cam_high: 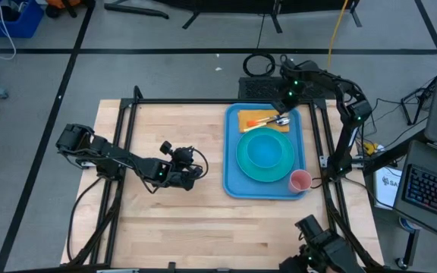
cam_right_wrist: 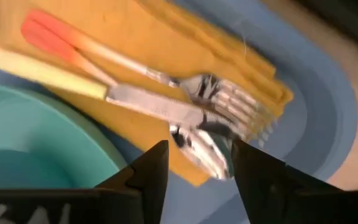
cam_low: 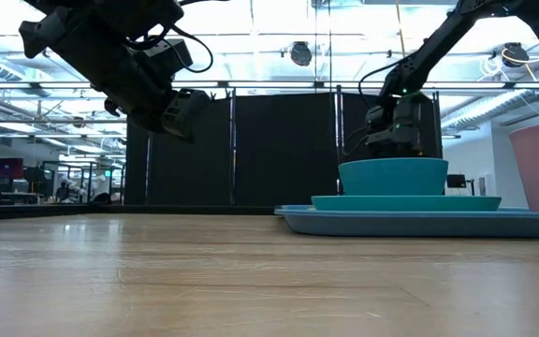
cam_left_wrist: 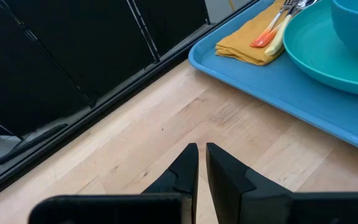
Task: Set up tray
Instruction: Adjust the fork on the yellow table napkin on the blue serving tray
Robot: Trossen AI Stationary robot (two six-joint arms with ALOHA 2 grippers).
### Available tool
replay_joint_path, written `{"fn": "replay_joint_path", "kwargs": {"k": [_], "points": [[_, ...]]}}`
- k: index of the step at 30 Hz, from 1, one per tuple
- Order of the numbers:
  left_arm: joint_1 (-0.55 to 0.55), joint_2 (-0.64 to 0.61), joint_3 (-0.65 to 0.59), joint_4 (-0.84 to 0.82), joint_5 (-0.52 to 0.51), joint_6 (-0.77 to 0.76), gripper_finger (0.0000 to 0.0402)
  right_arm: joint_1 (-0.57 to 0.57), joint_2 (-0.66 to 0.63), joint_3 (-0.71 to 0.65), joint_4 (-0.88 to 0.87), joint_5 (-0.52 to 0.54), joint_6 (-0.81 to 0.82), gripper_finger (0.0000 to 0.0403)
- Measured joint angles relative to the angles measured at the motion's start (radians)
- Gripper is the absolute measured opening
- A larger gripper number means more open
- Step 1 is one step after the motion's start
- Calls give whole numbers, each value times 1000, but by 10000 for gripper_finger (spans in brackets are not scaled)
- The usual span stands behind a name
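Note:
The blue tray [cam_high: 234,171] lies flat on the table's right half. On it are a yellow-orange napkin [cam_right_wrist: 166,37] at the far end, a turquoise plate [cam_high: 245,163] with a bowl [cam_high: 265,149] on it, and a pink cup [cam_high: 300,180] at the near right corner. An orange-handled fork [cam_right_wrist: 55,37], a yellow-handled knife [cam_right_wrist: 48,74] and a spoon [cam_right_wrist: 204,149] lie on the napkin. My right gripper [cam_right_wrist: 199,158] hangs open over the cutlery's metal ends, pointing steeply down. My left gripper [cam_left_wrist: 202,152] hovers shut over bare table left of the tray.
A black frame rail [cam_high: 180,101] runs along the table's far edge, and black rails run front to back along the sides. Bare wood [cam_high: 165,220] spreads left of and in front of the tray. A keyboard [cam_high: 435,189] sits off the table on the right.

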Motion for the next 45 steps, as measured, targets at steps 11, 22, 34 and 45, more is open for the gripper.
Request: {"fn": "replay_joint_path", "kwargs": {"k": [11, 22, 34, 45], "points": [[0, 0, 0, 0, 1, 0, 37, 0, 0, -1, -44, 0, 10, 159], [0, 0, 0, 0, 1, 0, 37, 0, -2, -66, -47, -2, 2, 158], [0, 0, 0, 1, 0, -4, 37, 0, -2, -110, 8, -1, 1, 157], [0, 0, 0, 1, -11, -5, 37, 0, -2, -110, 32, 61, 1, 157]]}}
